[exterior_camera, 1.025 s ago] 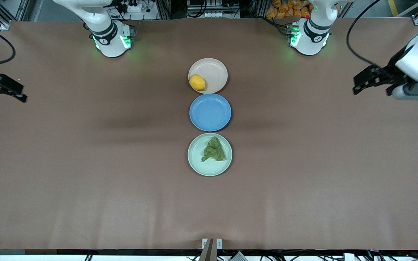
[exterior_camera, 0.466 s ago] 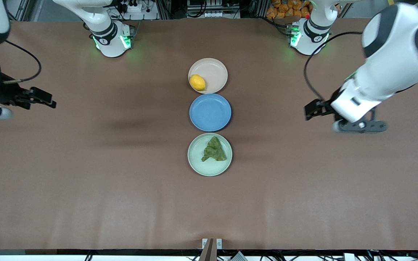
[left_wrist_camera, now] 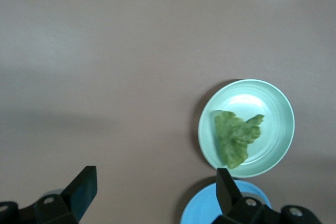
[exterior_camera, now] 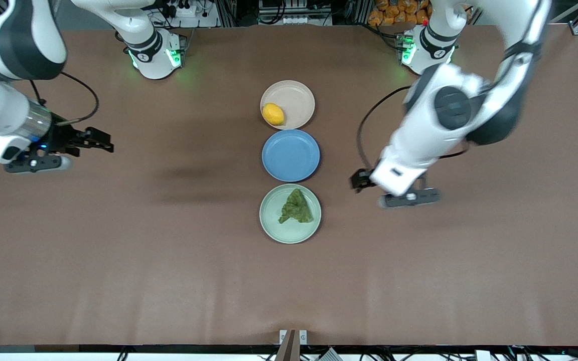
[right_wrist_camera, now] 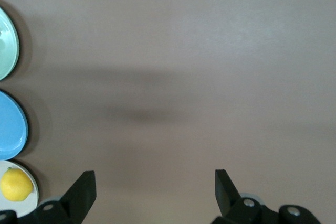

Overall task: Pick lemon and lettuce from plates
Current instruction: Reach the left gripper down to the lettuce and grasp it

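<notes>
lemon: the lemon [exterior_camera: 273, 114] lies in the cream plate [exterior_camera: 296, 95], upper centre of the front view, at the rim toward the right arm's end of the table, so it is open to a reach from that side.
lettuce: the lettuce [exterior_camera: 297, 207] sits crumpled in the mint plate [exterior_camera: 271, 220], lower centre, nearest the front camera.
blue plate: the blue plate [exterior_camera: 290, 155] lies bare between the other two (probably a drop spot, though the task does not say so).
left gripper: the left gripper [exterior_camera: 358, 180] hangs over bare table just beside the mint plate, right of centre; fingers [left_wrist_camera: 83, 190] spread wide, holding nothing, likely ready to take the leaf.
right gripper: the right gripper [exterior_camera: 99, 141] is over bare table at centre left of the front view, well apart from the plates; fingers [right_wrist_camera: 84, 189] spread, empty, pointing almost straight down.
stage: neither item is touched yet; both arms look set for an approach.
</notes>
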`<state>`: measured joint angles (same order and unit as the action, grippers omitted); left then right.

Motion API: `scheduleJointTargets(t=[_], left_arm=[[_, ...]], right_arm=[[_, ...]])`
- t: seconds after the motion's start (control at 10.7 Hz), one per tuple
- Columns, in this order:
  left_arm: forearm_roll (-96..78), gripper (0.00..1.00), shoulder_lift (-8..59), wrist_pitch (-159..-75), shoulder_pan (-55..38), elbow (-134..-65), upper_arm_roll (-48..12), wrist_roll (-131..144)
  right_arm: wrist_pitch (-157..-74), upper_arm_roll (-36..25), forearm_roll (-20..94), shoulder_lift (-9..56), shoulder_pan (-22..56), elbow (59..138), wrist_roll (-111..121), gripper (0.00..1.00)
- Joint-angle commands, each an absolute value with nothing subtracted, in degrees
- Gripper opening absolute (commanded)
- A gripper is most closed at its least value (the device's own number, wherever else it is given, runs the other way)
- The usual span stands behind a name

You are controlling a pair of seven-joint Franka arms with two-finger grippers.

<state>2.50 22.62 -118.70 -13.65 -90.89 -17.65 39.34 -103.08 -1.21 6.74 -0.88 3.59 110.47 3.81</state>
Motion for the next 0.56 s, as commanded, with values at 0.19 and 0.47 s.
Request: scheduleJointTargets(t=[0.19, 0.47], left_arm=[[7.98, 0.97, 37.06, -136.62, -22.49, -88.86, -16.88, 55.25], [12.13, 0.91, 44.37, -145.71, -28.01, -85.87, -12.77, 60.82]], right_arm=[[-103.71, -1.49, 7.47, 0.26, 3.78, 111.0, 3.78, 1.0], [-103.62, -1.67, 7.21, 1.92, 2.99, 110.92, 3.87, 1.0]])
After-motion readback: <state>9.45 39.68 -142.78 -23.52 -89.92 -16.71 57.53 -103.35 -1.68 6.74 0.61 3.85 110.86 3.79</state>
